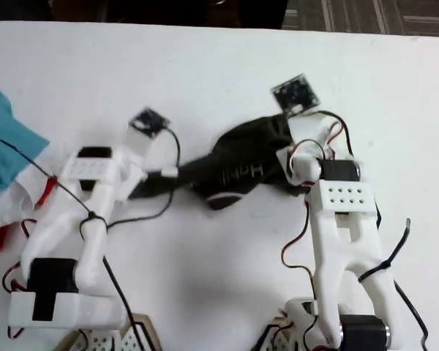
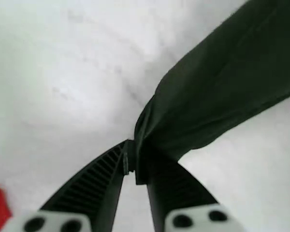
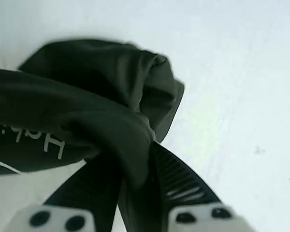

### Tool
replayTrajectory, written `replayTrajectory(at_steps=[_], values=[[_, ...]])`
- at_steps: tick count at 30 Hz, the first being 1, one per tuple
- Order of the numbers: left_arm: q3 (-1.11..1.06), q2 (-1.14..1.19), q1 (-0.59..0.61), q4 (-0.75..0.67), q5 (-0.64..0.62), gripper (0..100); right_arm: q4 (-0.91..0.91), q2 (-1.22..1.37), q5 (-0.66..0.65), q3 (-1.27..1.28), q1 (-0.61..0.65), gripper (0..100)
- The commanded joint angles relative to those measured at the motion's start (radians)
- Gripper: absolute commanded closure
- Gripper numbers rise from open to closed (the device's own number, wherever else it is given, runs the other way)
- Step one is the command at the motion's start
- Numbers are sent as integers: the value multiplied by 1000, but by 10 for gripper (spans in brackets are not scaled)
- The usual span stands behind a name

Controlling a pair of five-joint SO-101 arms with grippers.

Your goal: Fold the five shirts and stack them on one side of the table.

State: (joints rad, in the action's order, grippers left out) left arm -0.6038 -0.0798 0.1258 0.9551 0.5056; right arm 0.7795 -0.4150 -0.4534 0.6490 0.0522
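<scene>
Black shirt (image 1: pixel 241 172) stretched, left claw (image 2: pixel 130 162) pinching one end, right claw (image 3: pixel 135 166) clamped on other, teal shirt (image 1: pixel 4 142) in high view

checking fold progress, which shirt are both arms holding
The black shirt, pinched by the left gripper and right gripper; the teal shirt lies apart at the edge of the table.

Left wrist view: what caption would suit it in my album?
The left tool pinches a bunched end of the black shirt over the white table.
</scene>
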Motion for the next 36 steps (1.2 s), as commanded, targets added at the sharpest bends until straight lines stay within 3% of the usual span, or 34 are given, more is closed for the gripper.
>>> replayTrajectory(at_steps=[1, 7, 12, 15, 21, 28, 33, 36], values=[[124, -15, 31, 58, -54, 973, -104, -39, 109, -20, -12, 981], [251, -9, 46, 155, -101, 962, -153, -39, 137, -12, -5, 981], [329, -15, 43, 327, -103, 804, -116, -39, 135, -2, -5, 981], [374, -15, 43, 411, -100, 791, -111, -39, 135, 12, -5, 981], [338, -15, -48, 517, 55, 790, -111, -39, 135, 23, -5, 981], [278, -8, -68, 382, 69, 790, -110, -39, 135, 25, -5, 981], [271, -8, 15, 127, -80, 783, -96, -39, 135, 25, -5, 981], [272, -9, 20, 87, -133, 755, -96, -39, 135, 26, -5, 981]])
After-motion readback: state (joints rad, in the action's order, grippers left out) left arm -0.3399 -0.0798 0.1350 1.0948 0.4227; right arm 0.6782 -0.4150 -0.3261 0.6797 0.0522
